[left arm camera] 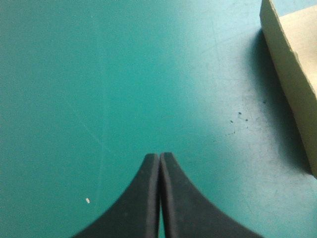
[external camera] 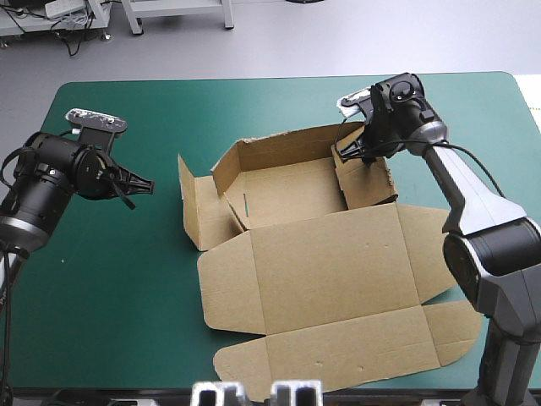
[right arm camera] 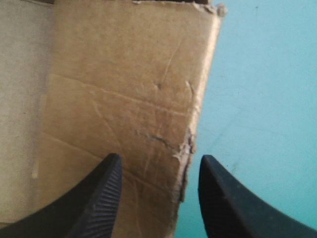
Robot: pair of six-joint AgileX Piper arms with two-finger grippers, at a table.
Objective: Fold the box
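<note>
The brown box (external camera: pixel 321 262) lies mid-table as a cut sheet, its far part raised into a partial tray with walls, its lid flat toward the near edge. My right gripper (external camera: pixel 353 150) hovers over the tray's right wall flap (right arm camera: pixel 129 114); its black fingers (right arm camera: pixel 99 198) stand open astride the flap's torn edge. My left gripper (external camera: pixel 145 186) is shut, pointing over bare teal-green cover to the left of the box. In the left wrist view its gripper (left arm camera: pixel 160 161) forms one pointed arch, with a box flap's edge (left arm camera: pixel 292 84) ahead and to one side.
Teal-green cover (external camera: pixel 110 296) stretches bare on the left and along the far edge. The lid's side flaps (external camera: pixel 232 292) spread flat near the front edge of the table.
</note>
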